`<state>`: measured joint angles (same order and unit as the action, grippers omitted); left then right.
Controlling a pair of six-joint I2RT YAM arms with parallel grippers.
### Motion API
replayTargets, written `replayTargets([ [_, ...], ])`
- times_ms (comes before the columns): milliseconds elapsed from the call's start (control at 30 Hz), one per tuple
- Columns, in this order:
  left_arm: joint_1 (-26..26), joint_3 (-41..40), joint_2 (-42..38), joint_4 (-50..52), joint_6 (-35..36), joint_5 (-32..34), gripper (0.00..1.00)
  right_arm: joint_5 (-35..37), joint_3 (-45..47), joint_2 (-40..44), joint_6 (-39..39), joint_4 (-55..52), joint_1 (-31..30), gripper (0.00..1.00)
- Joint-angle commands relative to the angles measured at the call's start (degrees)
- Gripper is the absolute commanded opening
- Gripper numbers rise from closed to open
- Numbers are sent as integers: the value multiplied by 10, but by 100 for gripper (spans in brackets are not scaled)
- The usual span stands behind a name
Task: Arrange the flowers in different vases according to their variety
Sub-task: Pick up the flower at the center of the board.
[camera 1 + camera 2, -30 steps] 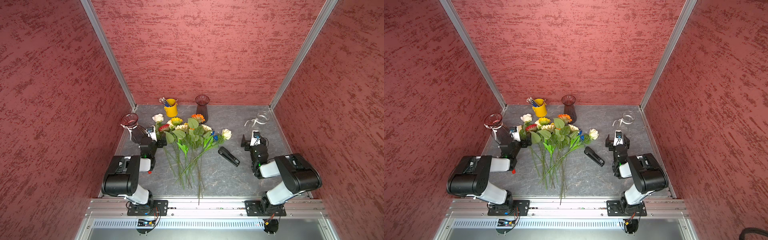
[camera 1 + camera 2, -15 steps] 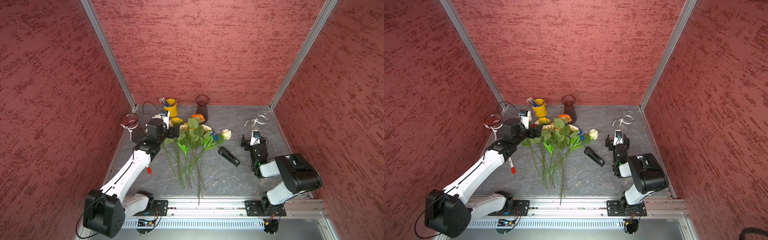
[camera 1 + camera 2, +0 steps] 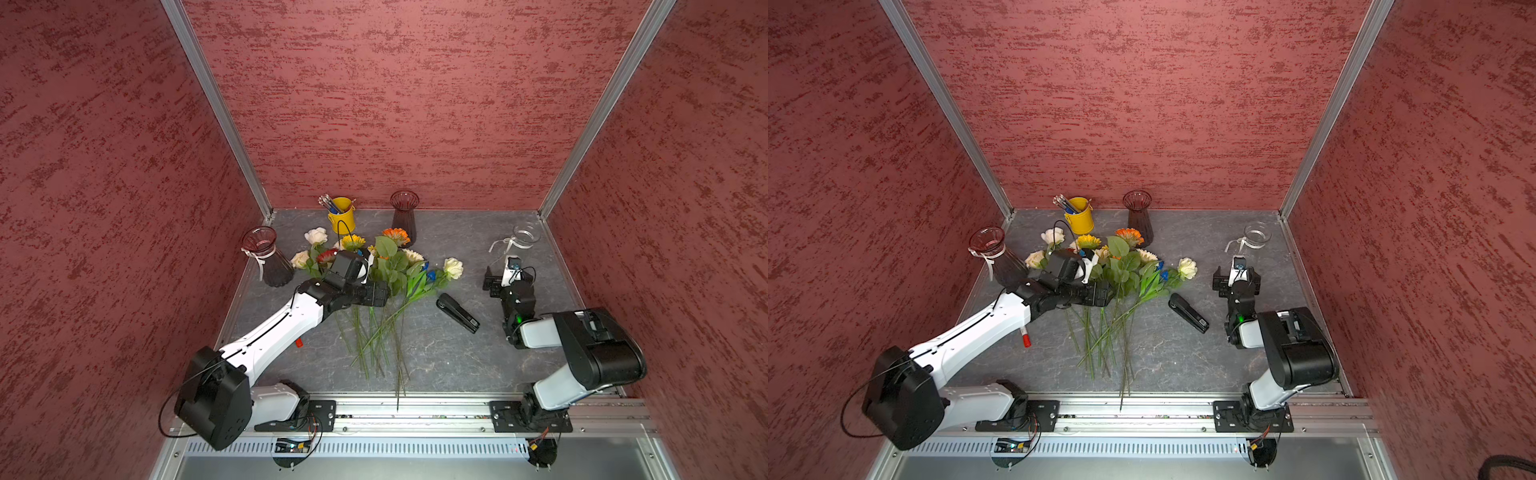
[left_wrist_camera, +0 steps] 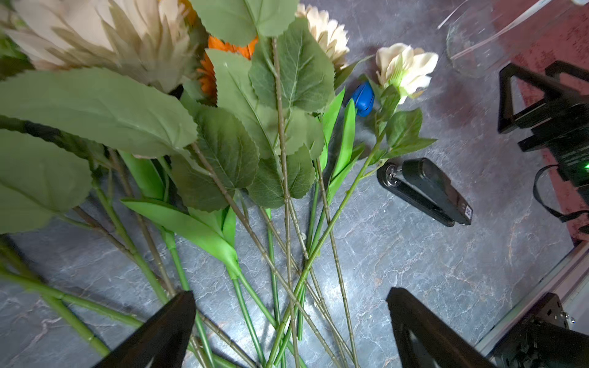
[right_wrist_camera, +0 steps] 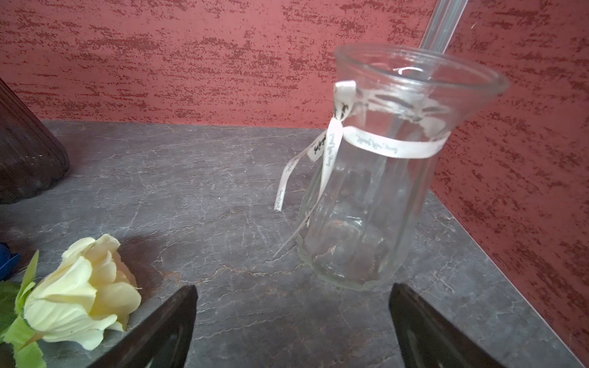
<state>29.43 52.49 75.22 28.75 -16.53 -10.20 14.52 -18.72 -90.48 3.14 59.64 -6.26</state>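
Bucket [image 3: 343,218], stapler [image 3: 457,312] and marker [image 3: 1025,337] on a grey table [image 3: 457,365].
The yellow bucket stands upright close to the back wall, holding pens [image 3: 327,203] that lean out to one side. The black stapler lies flat on the marbled table, well apart from the bucket. The red-capped marker lies nearer the front. Red textured walls [image 3: 395,104] close three sides, and a metal rail [image 3: 415,417] runs along the front edge.

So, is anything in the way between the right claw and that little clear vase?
Nothing visible does. Only bare tabletop lies between the open right gripper and the clear vase; the cream rose sits off to one side.
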Motion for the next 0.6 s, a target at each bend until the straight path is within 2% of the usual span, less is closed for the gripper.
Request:
replayTargets([
  [0, 4, 26, 28, -10, -6, -28, 93, -3, -9, 10, -9, -8, 3, 98],
  [400, 11, 64, 129, -38, 12, -34, 70, -3, -9, 9, -9, -9, 3, 98],
  [567, 12, 74, 164, -47, 13, -31, 58, -3, -9, 10, -9, -9, 3, 98],
])
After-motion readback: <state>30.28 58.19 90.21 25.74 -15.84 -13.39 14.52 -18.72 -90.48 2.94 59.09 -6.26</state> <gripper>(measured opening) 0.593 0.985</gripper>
